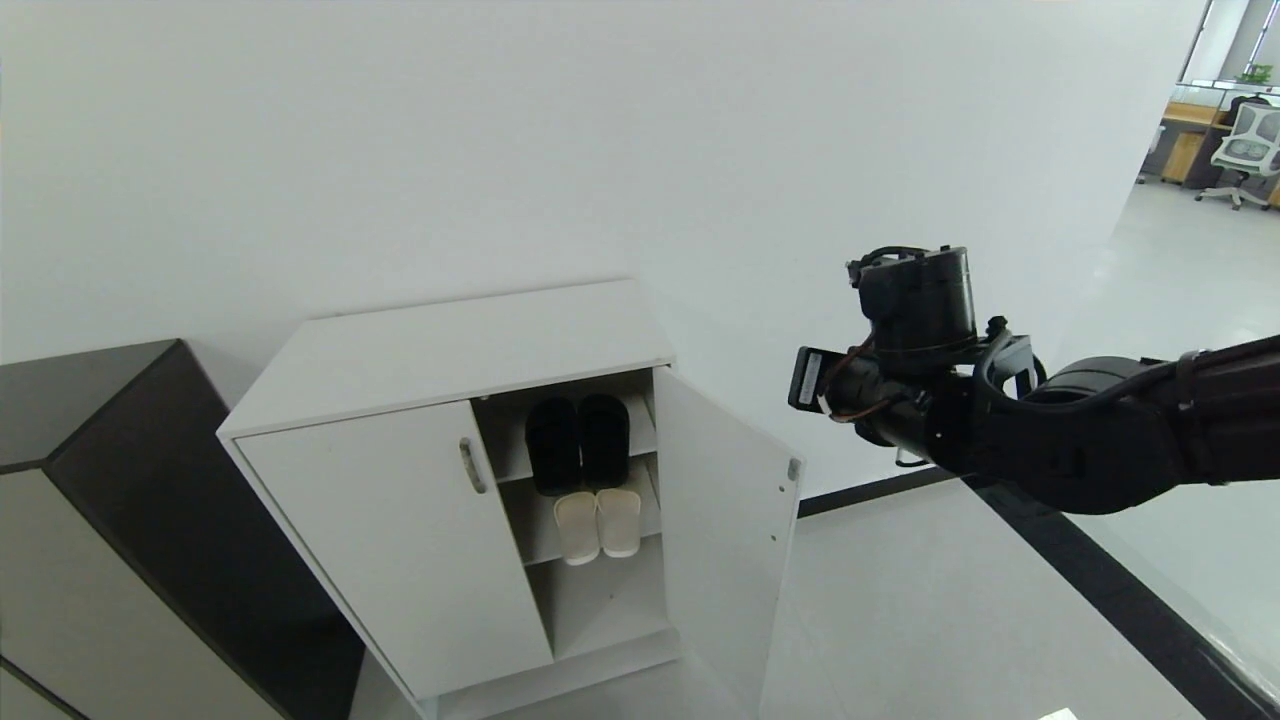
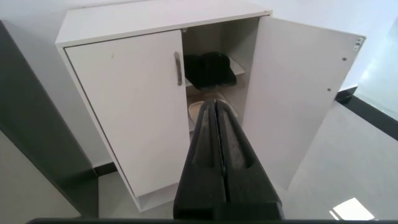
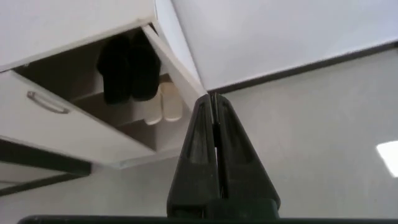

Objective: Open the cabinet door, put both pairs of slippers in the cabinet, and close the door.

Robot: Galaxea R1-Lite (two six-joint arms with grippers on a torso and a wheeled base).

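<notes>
Both slipper pairs point(image 1: 578, 445) are inside, and the open door point(image 1: 725, 520) stands left of the nearer right gripper point(image 3: 213, 99), closed and empty

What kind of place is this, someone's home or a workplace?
Most likely an office or lab entrance area: a swivel chair and desks stand in the open room beyond, and a white shoe cabinet holds slippers against a bare wall.

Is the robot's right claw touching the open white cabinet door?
Apart. In the head view, bare white wall shows between the whole right arm, which carries the right claw, and the open white cabinet door.
</notes>
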